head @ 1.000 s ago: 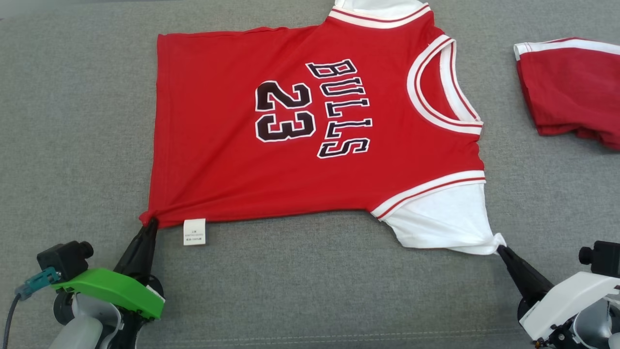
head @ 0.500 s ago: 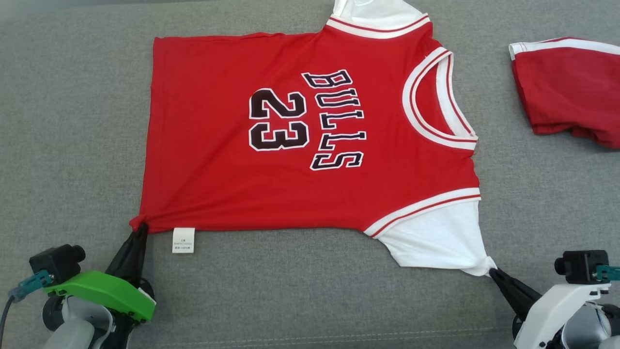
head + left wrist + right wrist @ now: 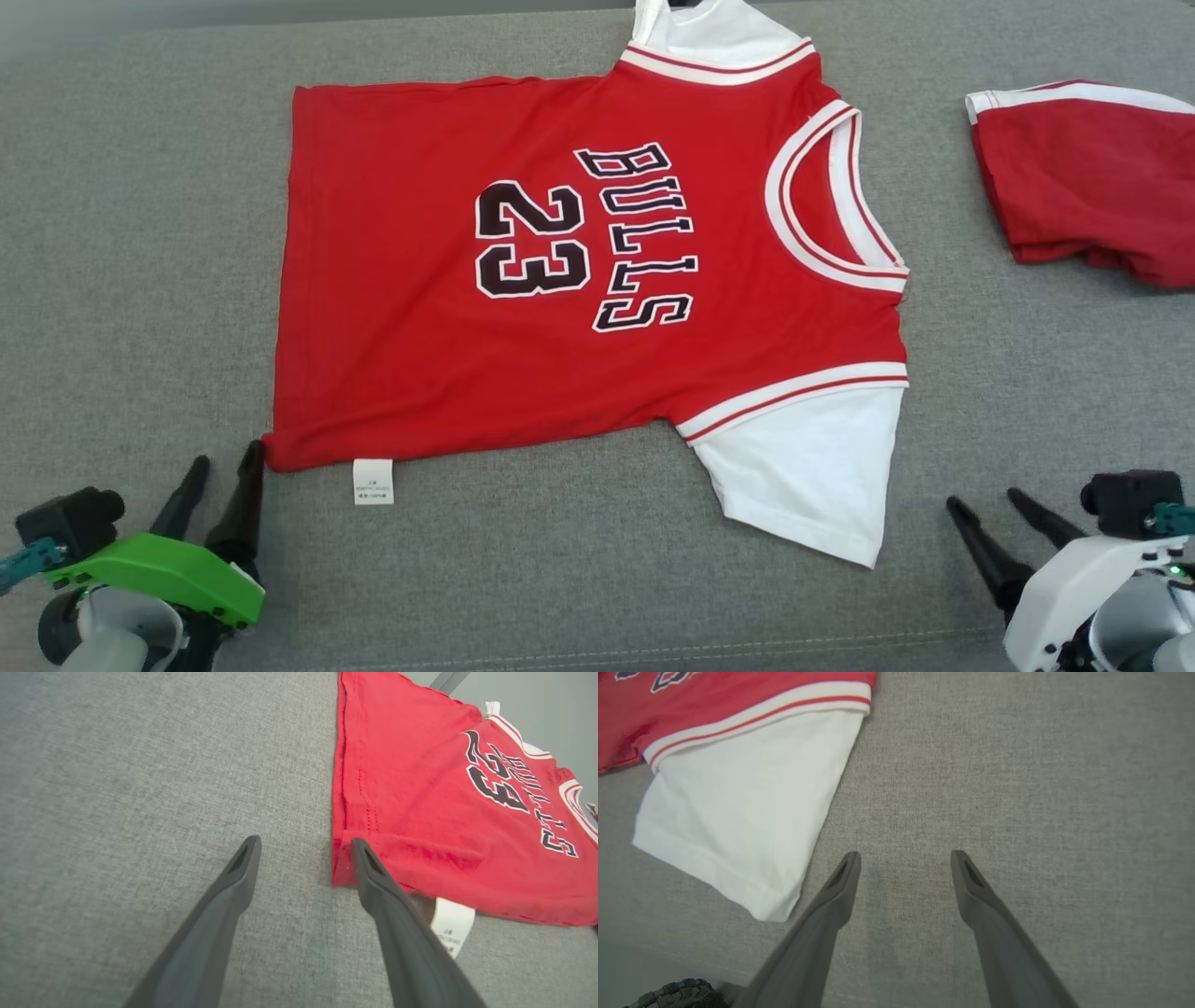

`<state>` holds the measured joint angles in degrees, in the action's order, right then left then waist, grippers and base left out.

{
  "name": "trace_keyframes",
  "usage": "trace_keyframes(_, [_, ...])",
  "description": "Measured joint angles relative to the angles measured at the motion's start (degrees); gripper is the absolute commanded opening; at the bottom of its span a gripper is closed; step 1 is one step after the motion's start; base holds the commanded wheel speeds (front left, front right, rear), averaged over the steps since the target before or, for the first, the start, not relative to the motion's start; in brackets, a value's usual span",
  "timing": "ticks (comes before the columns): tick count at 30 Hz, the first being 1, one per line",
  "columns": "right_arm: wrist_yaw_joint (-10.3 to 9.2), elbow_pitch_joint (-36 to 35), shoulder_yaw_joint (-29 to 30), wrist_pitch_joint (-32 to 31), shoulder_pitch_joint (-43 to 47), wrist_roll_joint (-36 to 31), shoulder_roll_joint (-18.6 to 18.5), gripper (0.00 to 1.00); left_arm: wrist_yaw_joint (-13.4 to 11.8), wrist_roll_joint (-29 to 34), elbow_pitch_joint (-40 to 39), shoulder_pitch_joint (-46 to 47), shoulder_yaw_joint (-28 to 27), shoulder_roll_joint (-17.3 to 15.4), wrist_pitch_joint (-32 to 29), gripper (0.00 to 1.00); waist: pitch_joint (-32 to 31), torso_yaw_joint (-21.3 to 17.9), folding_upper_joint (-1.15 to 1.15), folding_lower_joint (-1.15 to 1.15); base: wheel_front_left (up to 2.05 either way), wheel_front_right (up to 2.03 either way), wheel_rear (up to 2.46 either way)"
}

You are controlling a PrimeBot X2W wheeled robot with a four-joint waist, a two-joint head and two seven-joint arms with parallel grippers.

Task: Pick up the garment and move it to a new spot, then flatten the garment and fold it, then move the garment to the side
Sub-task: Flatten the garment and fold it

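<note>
Released since a second ago: left gripper, lower left, and right gripper, lower right, both spread wide, empty. Red basketball jersey with white sleeves: flat, centre frame, on grey woven fabric surface.

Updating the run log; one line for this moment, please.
jersey: flat, unfolded | left gripper: open by hem corner | right gripper: open beside white sleeve

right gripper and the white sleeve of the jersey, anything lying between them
Nothing. The right wrist view shows a bare strip of grey fabric surface between the right gripper and the white sleeve; they are apart.
</note>
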<state>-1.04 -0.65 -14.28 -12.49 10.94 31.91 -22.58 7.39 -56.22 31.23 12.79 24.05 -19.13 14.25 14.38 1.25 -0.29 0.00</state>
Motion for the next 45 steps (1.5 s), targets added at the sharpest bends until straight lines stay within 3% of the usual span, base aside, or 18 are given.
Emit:
trace_keyframes(5, [-2.46, -1.9, 3.5, 5.3, -1.6, -3.5, -1.0, 1.0, -0.2, 0.4, -0.9, -0.8, -5.4, -0.8, 0.0, 1.0, -1.2, -0.6, 0.0, 0.0, 0.0, 0.0, 0.0])
trace_keyframes(10, [-4.37, -4.7, 7.0, 11.9, -2.0, -6.3, -0.7, 1.0, -2.0, 3.8, -5.2, -1.6, -11.1, -0.1, 0.0, 1.0, -3.6, -0.6, 0.0, 0.0, 0.0, 0.0, 0.0])
trace_keyframes(18, [-5.2, -7.1, 8.1, 19.5, -2.2, -11.0, 1.4, 1.0, -4.0, 9.9, -12.5, -2.3, -15.9, 2.5, 0.2, 1.0, -6.7, 0.8, 0.0, 0.0, 0.0, 0.0, 0.0])
trace_keyframes(26, [-5.61, -4.5, 5.5, 23.0, -1.9, -15.0, 3.2, 1.0, -5.2, 13.9, -15.5, -6.5, -16.7, 5.0, 0.2, 1.0, -9.7, 2.6, 0.0, 0.0, 0.0, 0.0, 0.0])
trace_keyframes(31, [-5.63, -2.3, 3.9, 24.1, 0.3, -16.2, 4.9, 1.0, -5.8, 18.1, -16.3, -10.3, -16.6, 4.9, 0.2, 1.0, -11.9, 3.2, 0.0, 0.0, 0.0, 0.0, 0.0])
trace_keyframes(38, [-6.06, -0.8, 4.2, 25.1, 4.0, -16.3, 8.0, 1.0, -5.4, 20.7, -17.5, -14.6, -14.3, 5.4, 0.2, 1.0, -14.8, 4.2, 0.0, 0.0, 0.0, 0.0, 0.0])
trace_keyframes(45, [-6.06, 0.5, 5.0, 25.6, 4.7, -16.9, 8.4, 1.0, -4.4, 21.7, -19.3, -16.4, -13.6, 5.4, 0.2, 1.0, -15.5, 5.2, 0.0, 0.0, 0.0, 0.0, 0.0])
